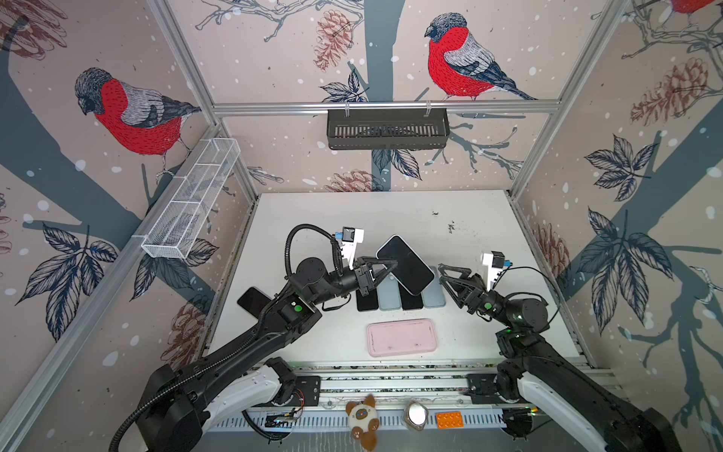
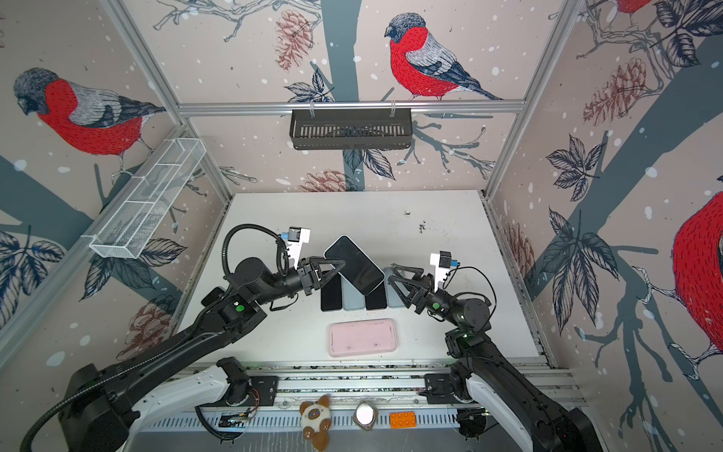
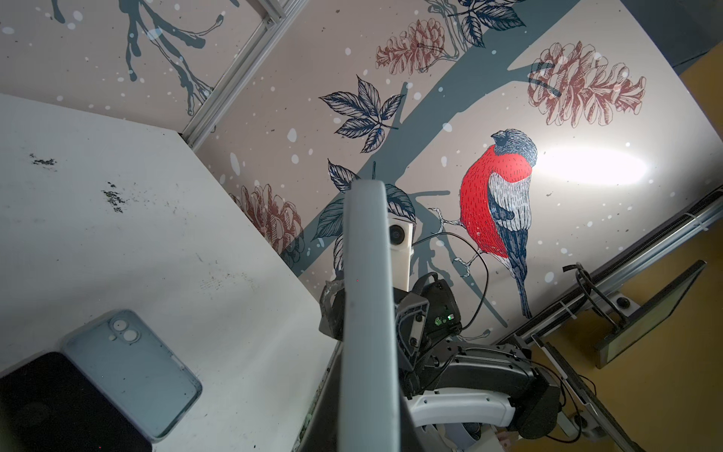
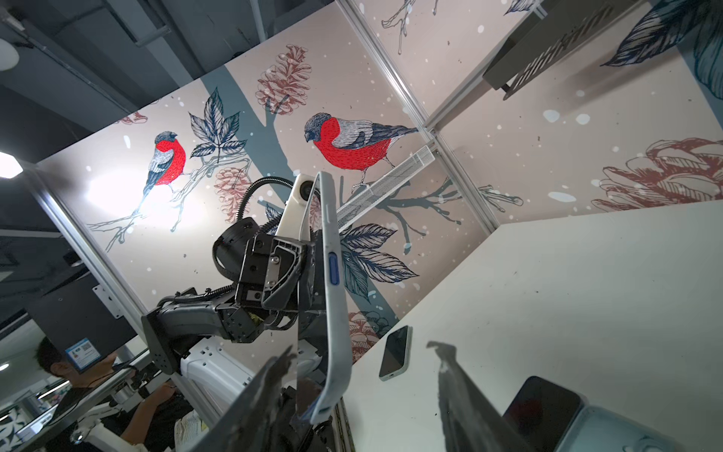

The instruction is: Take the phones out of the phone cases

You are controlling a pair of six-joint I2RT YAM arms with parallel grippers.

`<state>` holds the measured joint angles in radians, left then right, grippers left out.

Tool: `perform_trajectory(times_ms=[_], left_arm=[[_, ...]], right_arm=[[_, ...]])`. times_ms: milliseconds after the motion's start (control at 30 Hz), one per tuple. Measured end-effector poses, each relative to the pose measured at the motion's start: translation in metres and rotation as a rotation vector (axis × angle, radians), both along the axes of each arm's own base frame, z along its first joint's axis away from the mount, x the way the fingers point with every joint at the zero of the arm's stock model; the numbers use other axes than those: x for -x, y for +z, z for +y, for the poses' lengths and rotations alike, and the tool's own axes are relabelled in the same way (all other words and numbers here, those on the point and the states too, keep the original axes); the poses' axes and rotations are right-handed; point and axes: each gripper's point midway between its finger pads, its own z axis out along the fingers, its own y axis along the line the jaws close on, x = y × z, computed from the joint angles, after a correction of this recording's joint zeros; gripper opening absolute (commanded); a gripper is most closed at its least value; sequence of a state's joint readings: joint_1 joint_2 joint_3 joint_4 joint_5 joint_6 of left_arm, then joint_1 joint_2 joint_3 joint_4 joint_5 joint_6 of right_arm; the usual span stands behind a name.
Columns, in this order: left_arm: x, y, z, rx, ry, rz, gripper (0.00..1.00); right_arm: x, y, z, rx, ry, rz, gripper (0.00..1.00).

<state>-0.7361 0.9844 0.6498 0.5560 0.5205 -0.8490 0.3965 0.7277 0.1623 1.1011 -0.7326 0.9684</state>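
The left gripper (image 1: 392, 265) is clamped on one long side of the phone (image 1: 407, 261) and holds it clear above the table (image 1: 391, 211), near the middle. The dark screen faces up and the phone lies slanted across both top views. The phone sits inside its phone case (image 4: 332, 313), a pale grey-blue shell. From the right wrist camera the case is seen edge-on, with a blue side button. From the left wrist camera the case (image 3: 365, 313) again appears edge-on, rising through the middle of the picture.

The right gripper (image 1: 441, 273) stands just beside the lower right end of the phone with its jaws apart and nothing between them. In the right wrist view its two fingers (image 4: 461, 391) flank the near end of the case; whether either one touches it cannot be told.

Directly beneath the raised phone, a row of spare dark phones (image 1: 367, 303) and pale blue cases (image 1: 434, 297) lies flat on the table, side by side. Nearer the robot lies a pink case (image 1: 401, 337), well apart from both grippers. One more phone (image 1: 252, 299) lies at the table's left edge, partly hidden by the left arm.
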Motion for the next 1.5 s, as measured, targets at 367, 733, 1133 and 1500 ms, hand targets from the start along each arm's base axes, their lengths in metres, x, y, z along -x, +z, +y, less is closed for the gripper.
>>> perform_trajectory(times_ms=[367, 733, 1133, 1500], left_arm=[[0.003, 0.018, -0.005, -0.054, -0.025, -0.107, 0.0], [-0.013, 0.03, -0.009, -0.463, -0.025, -0.35, 0.0], [0.0, -0.03, 0.015, -0.772, -0.123, -0.39, 0.0], [0.01, -0.028, 0.014, -0.753, -0.174, -0.444, 0.0]], right_arm=[[0.005, -0.004, 0.007, 0.086, 0.01, -0.084, 0.43], [0.004, -0.023, 0.031, 0.29, -0.034, -0.249, 0.56], [-0.027, -0.041, 0.07, 0.728, -0.029, -0.438, 0.54], [-0.003, -0.07, 0.074, 0.806, 0.122, -0.58, 0.49]])
